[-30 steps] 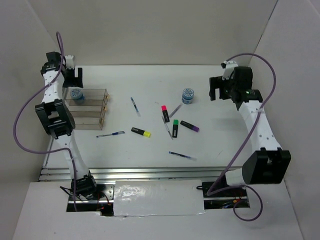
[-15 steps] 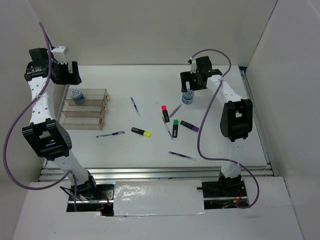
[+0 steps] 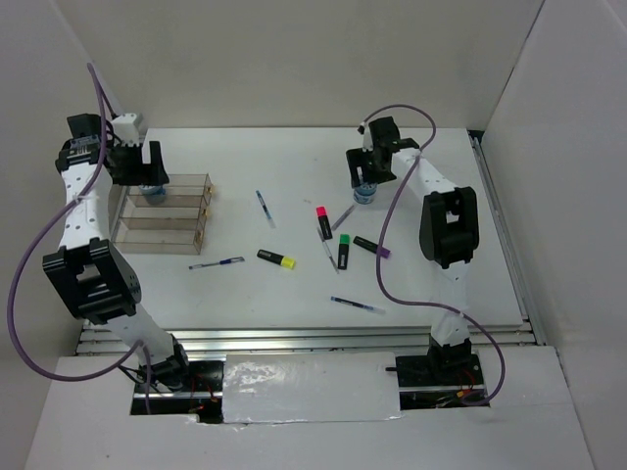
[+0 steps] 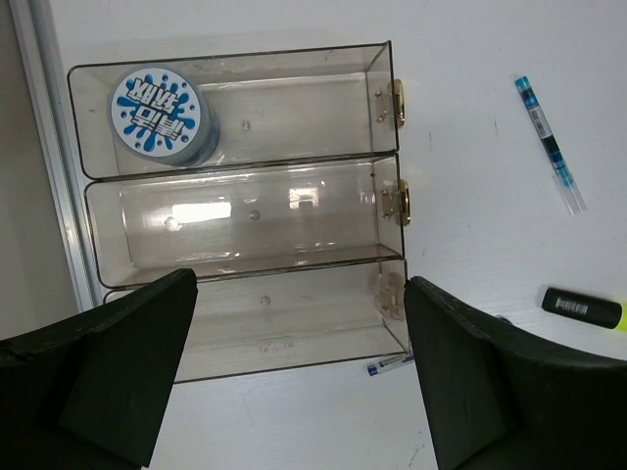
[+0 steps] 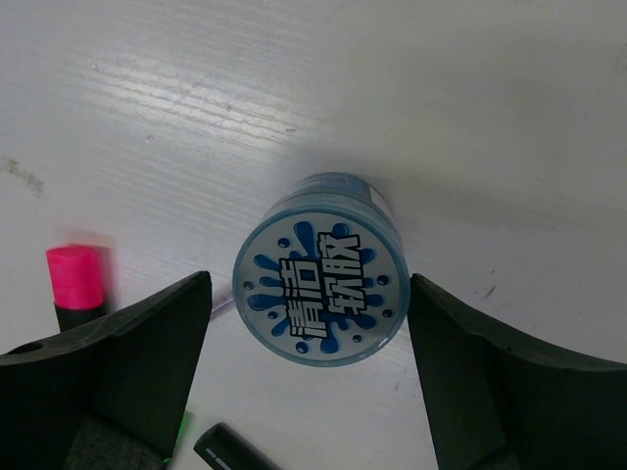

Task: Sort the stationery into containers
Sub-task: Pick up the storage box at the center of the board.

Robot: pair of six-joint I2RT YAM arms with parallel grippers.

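Note:
The clear organizer box (image 3: pixel 167 217) (image 4: pixel 245 196) stands at the far left, with one blue-white tub (image 4: pixel 157 103) in its rearmost compartment. My left gripper (image 3: pixel 137 162) (image 4: pixel 301 294) hovers open over the box, holding nothing. The second tub (image 3: pixel 365 194) (image 5: pixel 320 269) stands on the table. My right gripper (image 3: pixel 364 174) (image 5: pixel 309 284) is open astride it, with a gap only on the left side. Yellow (image 3: pixel 277 258), pink (image 3: pixel 323 221), green (image 3: pixel 343 251) and purple (image 3: pixel 371 247) highlighters lie mid-table. Thin pens (image 3: pixel 265 208) (image 3: pixel 217 262) (image 3: pixel 357 305) are scattered around them.
White walls close in the table at the back and both sides. A metal rail (image 3: pixel 294 338) runs along the near edge. Another pen (image 3: pixel 343 216) lies just below the right gripper. The pink cap (image 5: pixel 76 279) sits close to the right gripper's left finger.
The right arm swung in from the far right and came down over the tub. The left gripper shifted slightly back toward the box.

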